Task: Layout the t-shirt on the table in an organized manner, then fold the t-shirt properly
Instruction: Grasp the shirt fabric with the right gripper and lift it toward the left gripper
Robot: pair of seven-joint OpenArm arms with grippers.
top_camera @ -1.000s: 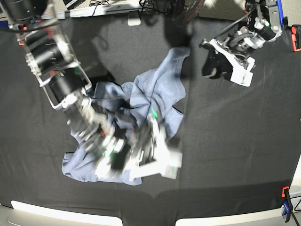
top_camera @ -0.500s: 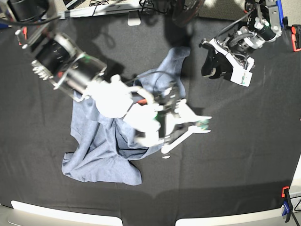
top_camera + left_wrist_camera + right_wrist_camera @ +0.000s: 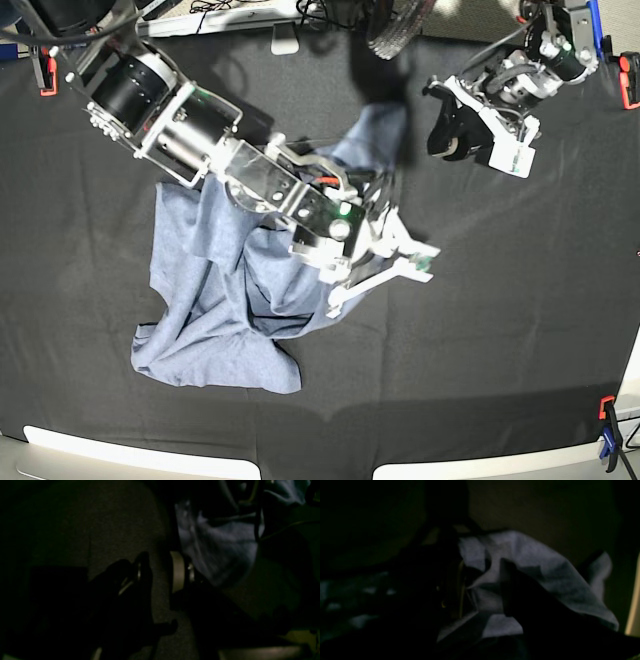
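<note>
The blue-grey t-shirt point(image 3: 210, 280) lies crumpled and partly spread on the black table point(image 3: 500, 330), with no lettering showing. My right gripper point(image 3: 395, 268) reaches across the shirt to its right edge. In the right wrist view its jaws point(image 3: 481, 590) stand apart with shirt fabric point(image 3: 540, 567) bunched between and over them. My left gripper point(image 3: 447, 140) hovers at the back right, just right of the shirt's upper corner. In the left wrist view it point(image 3: 161, 572) is slightly open and empty, with bare table in the gap and the shirt point(image 3: 220, 545) beyond it.
A red clamp point(image 3: 628, 80) sits at the right edge and another point(image 3: 45, 75) at the back left. A blue and orange clamp point(image 3: 607, 430) is at the front right corner. White panels point(image 3: 130, 460) line the front edge. Cables and a white stand point(image 3: 285, 40) lie behind the table.
My right arm swung from the shirt's lower middle up and right to its right edge, uncovering the shirt's left side. The left gripper shifted slightly.
</note>
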